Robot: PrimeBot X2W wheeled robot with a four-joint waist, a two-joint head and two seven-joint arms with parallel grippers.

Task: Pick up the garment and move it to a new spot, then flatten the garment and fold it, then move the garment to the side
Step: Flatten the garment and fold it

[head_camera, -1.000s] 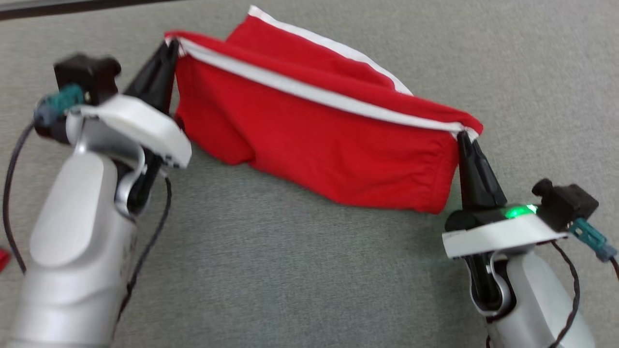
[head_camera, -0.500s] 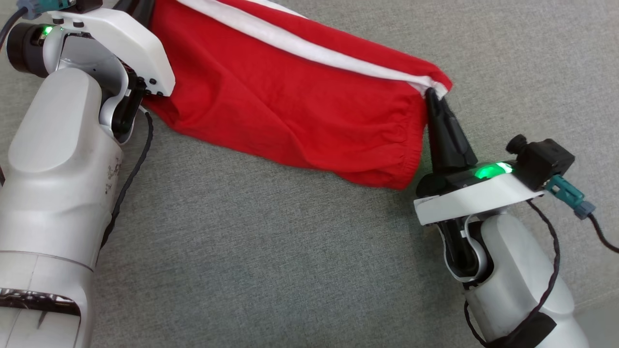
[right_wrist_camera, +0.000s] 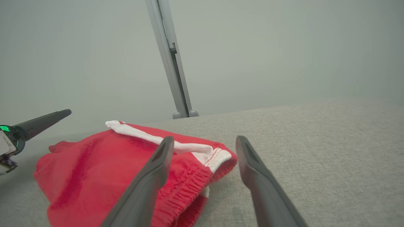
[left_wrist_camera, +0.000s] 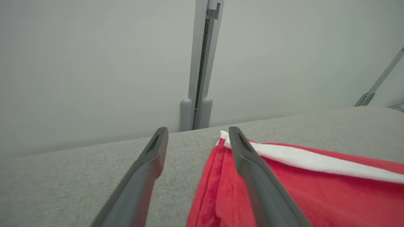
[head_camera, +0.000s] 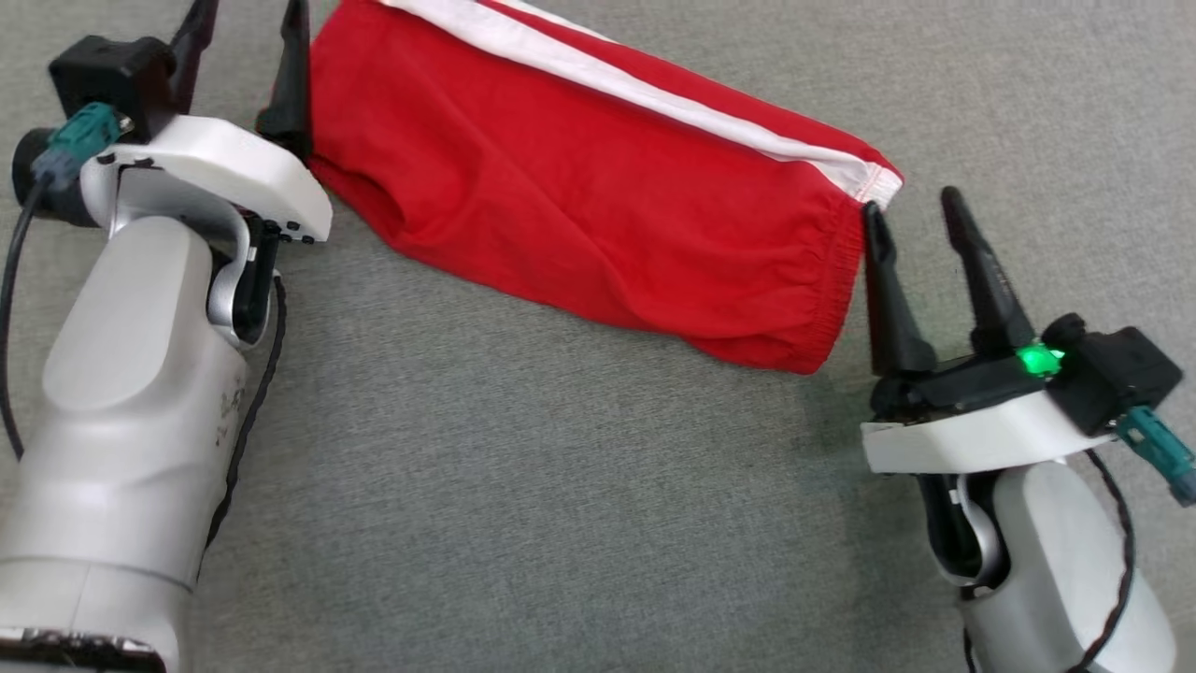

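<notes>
The garment is red with a white stripe and an elastic band, and lies folded flat on the grey cloth surface. My left gripper stands open at its left end, one finger against the red edge. In the left wrist view that gripper is open beside the garment, with nothing between its fingers. My right gripper stands open just off the garment's right corner. From the right wrist, that gripper is open, with the garment just beyond it to the left.
A pale wall with a grey metal post rises behind the surface's far edge; the same post shows from the right wrist. Bare grey surface stretches to the right and toward the robot.
Both grippers have opened and let go of the garment's two upper corners. The garment has dropped from hanging taut to lying on the surface. The head camera has shifted.
</notes>
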